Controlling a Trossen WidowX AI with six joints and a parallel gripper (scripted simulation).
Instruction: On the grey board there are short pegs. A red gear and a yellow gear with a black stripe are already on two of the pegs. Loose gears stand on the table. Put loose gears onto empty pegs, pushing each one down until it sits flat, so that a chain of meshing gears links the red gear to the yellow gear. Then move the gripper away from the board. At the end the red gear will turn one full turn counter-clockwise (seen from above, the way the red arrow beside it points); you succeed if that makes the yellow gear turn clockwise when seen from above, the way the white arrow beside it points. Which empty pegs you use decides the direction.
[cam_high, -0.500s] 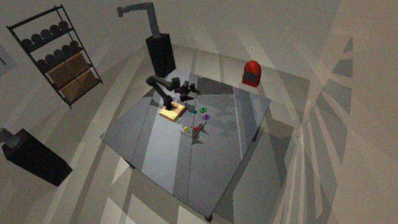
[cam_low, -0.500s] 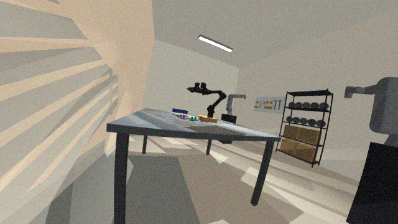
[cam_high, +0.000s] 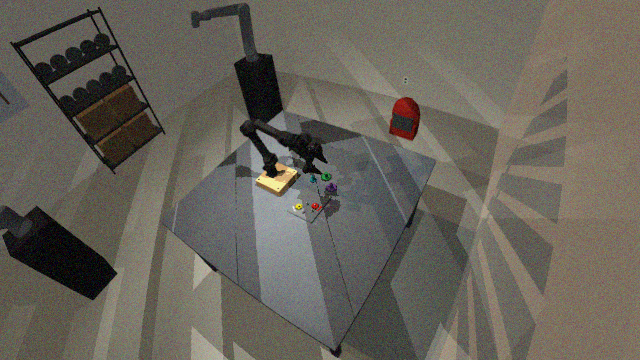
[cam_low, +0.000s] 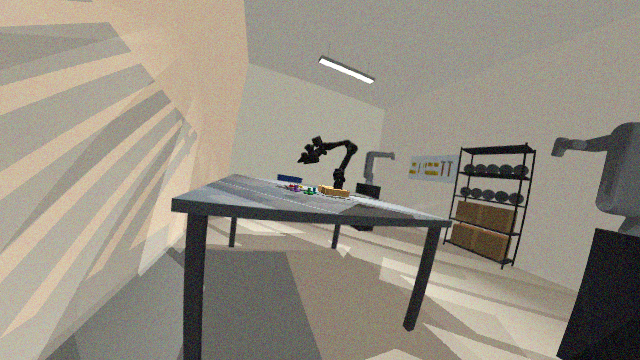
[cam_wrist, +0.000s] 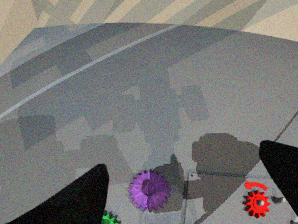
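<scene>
My gripper (cam_high: 324, 168) (cam_wrist: 185, 161) is open and empty, high above the table. The purple gear (cam_high: 331, 188) (cam_wrist: 149, 190) stands on the table beside the board. The green gear (cam_high: 326, 176) (cam_wrist: 110, 218) is partly cut off at the bottom edge in the wrist view. A small teal gear (cam_high: 313, 178) stands near the green one. The grey board (cam_high: 307, 216) bears the red gear (cam_high: 315, 207) (cam_wrist: 256, 203) and the yellow gear (cam_high: 299, 206). The red arrow (cam_wrist: 256, 185) shows beside the red gear. The pegs between them are too small to tell clearly.
The arm's wooden base block (cam_high: 277, 186) stands on the table (cam_high: 280, 240) (cam_low: 250, 200), behind the board. A blue object (cam_low: 289, 178) shows behind the table in the exterior view. Dark shadows of the arm fall around the purple gear and the board.
</scene>
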